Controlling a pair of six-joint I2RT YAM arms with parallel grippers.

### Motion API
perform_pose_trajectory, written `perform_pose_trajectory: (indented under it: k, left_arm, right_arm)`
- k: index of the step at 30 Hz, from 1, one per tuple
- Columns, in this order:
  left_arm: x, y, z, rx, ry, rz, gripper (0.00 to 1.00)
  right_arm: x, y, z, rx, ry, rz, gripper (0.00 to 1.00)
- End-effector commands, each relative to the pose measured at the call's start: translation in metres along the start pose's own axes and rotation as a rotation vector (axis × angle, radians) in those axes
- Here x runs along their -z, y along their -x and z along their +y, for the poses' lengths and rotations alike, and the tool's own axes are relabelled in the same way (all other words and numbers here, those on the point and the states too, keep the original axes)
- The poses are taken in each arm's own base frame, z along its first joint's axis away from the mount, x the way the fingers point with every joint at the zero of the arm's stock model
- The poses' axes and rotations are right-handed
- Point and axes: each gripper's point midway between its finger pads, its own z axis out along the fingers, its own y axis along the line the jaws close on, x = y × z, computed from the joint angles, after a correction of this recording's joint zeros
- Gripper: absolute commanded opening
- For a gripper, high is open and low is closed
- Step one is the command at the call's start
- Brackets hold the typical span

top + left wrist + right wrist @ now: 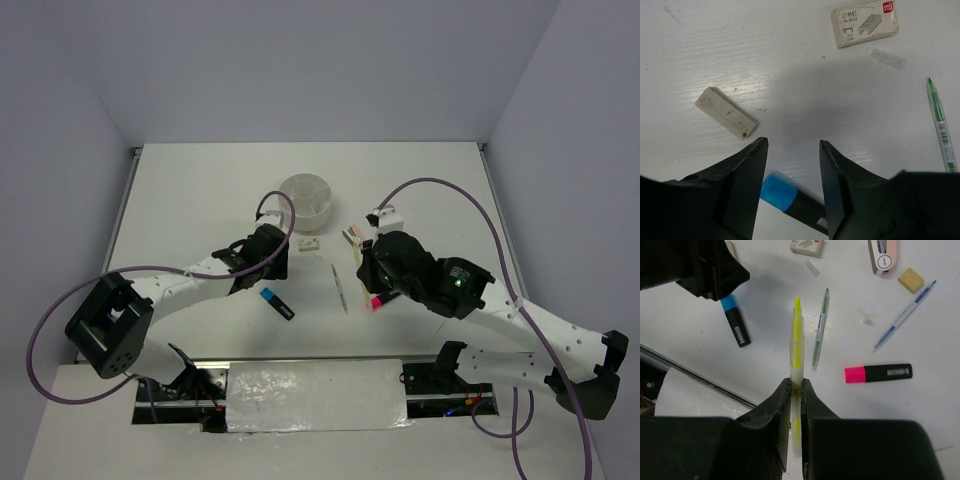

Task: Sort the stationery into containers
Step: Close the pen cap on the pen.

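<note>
My left gripper (792, 142) is open and hangs low over the table, close to a blue-and-black highlighter (790, 200) that lies on the table. A white eraser (726, 112) lies just ahead to its left. The right gripper (795, 382) is shut on a thin yellow pen (796, 347), held above the table. Below it lie a green pen (820, 330), a light-blue pen (904, 316), a pink-and-black highlighter (879, 373) and a beige eraser (911, 280). The round white cup (306, 200) stands behind both grippers (268, 255), (372, 270).
A staple box (865, 22) and a small clear cap (888, 58) lie ahead of the left gripper. A pink-and-white stapler (882, 255) sits near the beige eraser. A strip of foil (315, 395) covers the table's near edge between the arm bases.
</note>
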Motion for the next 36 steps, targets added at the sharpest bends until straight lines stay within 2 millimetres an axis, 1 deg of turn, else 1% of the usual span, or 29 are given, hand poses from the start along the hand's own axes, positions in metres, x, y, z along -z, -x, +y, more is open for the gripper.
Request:
perform_pose_trajectory:
  k: [1,4,9,16,19,26,27,28,32,34,36]
  left_arm:
    - [-0.006,0.004,-0.007,0.011,-0.019,-0.018,0.58]
    - [-0.009,-0.001,-0.004,0.009,0.001,-0.003,0.57]
    - [-0.011,-0.006,-0.003,0.009,-0.002,0.0,0.57]
    - [-0.018,-0.016,0.0,-0.002,0.011,0.022,0.56]
    - [-0.019,-0.017,-0.001,-0.003,0.004,0.02,0.53]
    - [-0.02,-0.017,0.002,0.002,0.014,0.009,0.52]
    - [-0.022,-0.019,0.003,0.003,0.02,0.015,0.51]
    - [-0.022,-0.019,0.003,0.001,0.017,0.013,0.48]
    - [-0.025,-0.022,0.005,0.003,0.035,0.021,0.47]
    - [-0.026,-0.022,0.005,0.004,0.037,0.022,0.39]
    - [-0.027,-0.024,0.006,0.005,0.043,0.028,0.39]
  right_arm:
    - [0.003,0.009,0.006,-0.012,0.032,-0.042,0.0]
    - [0.003,0.008,0.006,-0.01,0.034,-0.037,0.0]
    - [0.002,0.006,0.007,-0.008,0.038,-0.033,0.0]
    - [-0.001,0.004,0.009,-0.004,0.046,-0.027,0.0]
    - [-0.002,0.005,0.01,0.001,0.047,-0.024,0.0]
    - [-0.002,0.003,0.016,0.005,0.077,-0.013,0.0]
    - [-0.002,0.003,0.016,0.006,0.078,-0.013,0.0]
    - [-0.002,0.002,0.015,0.005,0.076,-0.012,0.0]
    - [-0.001,0.002,0.015,0.004,0.081,-0.015,0.0]
    - [0.0,0.003,0.015,0.005,0.082,-0.017,0.0]
    - [0.0,0.003,0.015,0.004,0.082,-0.016,0.0]
